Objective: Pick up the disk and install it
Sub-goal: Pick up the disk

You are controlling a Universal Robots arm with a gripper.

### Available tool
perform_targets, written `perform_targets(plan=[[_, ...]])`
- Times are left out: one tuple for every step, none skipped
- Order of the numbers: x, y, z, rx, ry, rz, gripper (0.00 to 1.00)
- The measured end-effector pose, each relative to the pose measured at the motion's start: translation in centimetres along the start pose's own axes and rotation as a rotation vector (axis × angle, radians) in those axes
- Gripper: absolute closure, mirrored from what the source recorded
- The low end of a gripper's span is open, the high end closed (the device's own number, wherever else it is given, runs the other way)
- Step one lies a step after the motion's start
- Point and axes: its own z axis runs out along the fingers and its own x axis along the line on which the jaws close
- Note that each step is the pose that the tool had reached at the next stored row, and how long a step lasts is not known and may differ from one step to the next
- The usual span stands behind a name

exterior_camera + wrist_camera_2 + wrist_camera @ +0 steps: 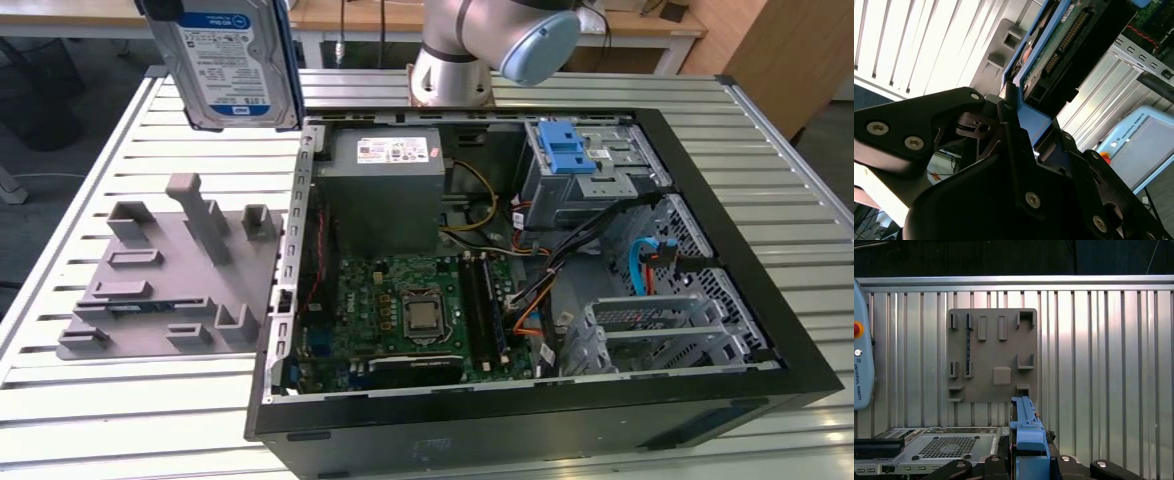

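Stood the arm (451, 55) upright at the far side in the exterior view, a silver tube with a grey-blue joint cap (541, 45) at its upper end. Held the disk (227, 65) in the gripper (1031, 112), black fingers (1010, 107) clamped tight on the blue rail (1036, 120) from both sides in the second wrist view, black knuckle links and screws spread wide behind them. Held it aloft at the exterior view's upper left, hanging on edge, gripper (1026, 440) pointed straight down in the first wrist view, fingers pinching the rail.
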Motion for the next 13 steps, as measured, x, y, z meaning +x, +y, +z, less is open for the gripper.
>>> perform_targets(plan=[[0.00,-0.02,0.01,0.0001,-0.0001,0.000,0.64],[0.00,-0.04,0.01,0.0001,-0.0001,0.000,0.64],[0.00,-0.06,0.01,0.0001,-0.0001,0.000,0.64],[0.00,-0.08,0.01,0.0000,0.0000,0.000,0.64],[0.00,-0.09,0.02,0.0001,0.0000,0.000,0.64],[0.00,-0.11,0.02,0.0000,0.0000,0.000,0.64],[0.00,-0.14,0.02,0.0000,0.0000,0.000,0.64],[0.00,-0.16,0.02,0.0000,0.0000,0.000,0.64],[0.00,-0.18,0.02,0.0000,-0.0001,0.000,0.64],[0.00,-0.20,0.02,0.0000,0.0000,0.000,0.64],[0.00,-0.23,0.03,0.0000,0.0000,0.000,0.64],[-0.01,-0.25,0.03,0.0000,0.0000,0.000,0.64],[-0.01,-0.27,0.03,0.0000,0.0000,0.000,0.64]])
